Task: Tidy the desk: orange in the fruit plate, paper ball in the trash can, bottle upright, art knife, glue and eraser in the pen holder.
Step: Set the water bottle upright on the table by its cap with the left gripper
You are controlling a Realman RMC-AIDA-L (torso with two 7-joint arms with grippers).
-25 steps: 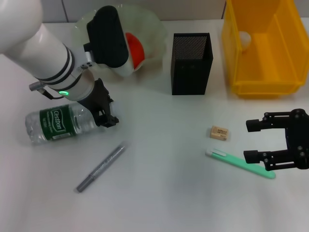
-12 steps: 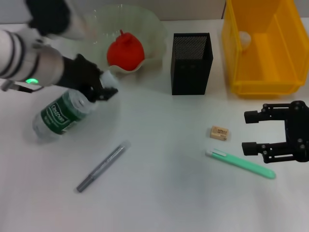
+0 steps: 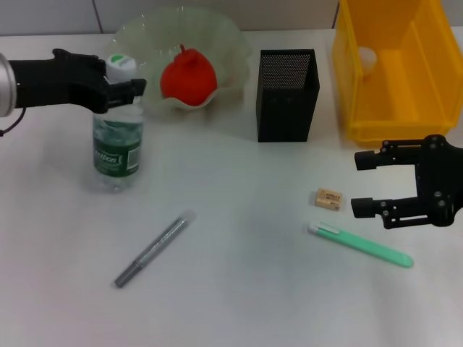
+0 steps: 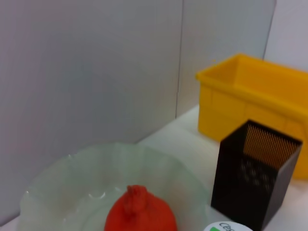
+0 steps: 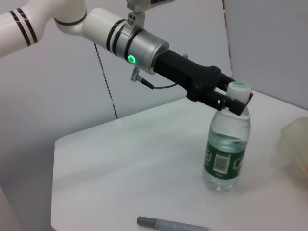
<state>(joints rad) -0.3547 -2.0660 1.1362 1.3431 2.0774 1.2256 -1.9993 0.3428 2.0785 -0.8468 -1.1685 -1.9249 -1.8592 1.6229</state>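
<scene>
White tabletop [image 3: 239,303]. Bottle [image 3: 117,137] upright near far-left corner, left gripper [image 3: 124,81] clamped on neck below cap. Right gripper [image 3: 365,184] near right edge, fingers spread wide, empty, beside eraser [image 3: 328,199] and glue [image 3: 360,244].

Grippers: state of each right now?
Left gripper: shut on the bottle, gripping its neck just under the cap.
Right gripper: open, holding nothing, above the glue.
</scene>
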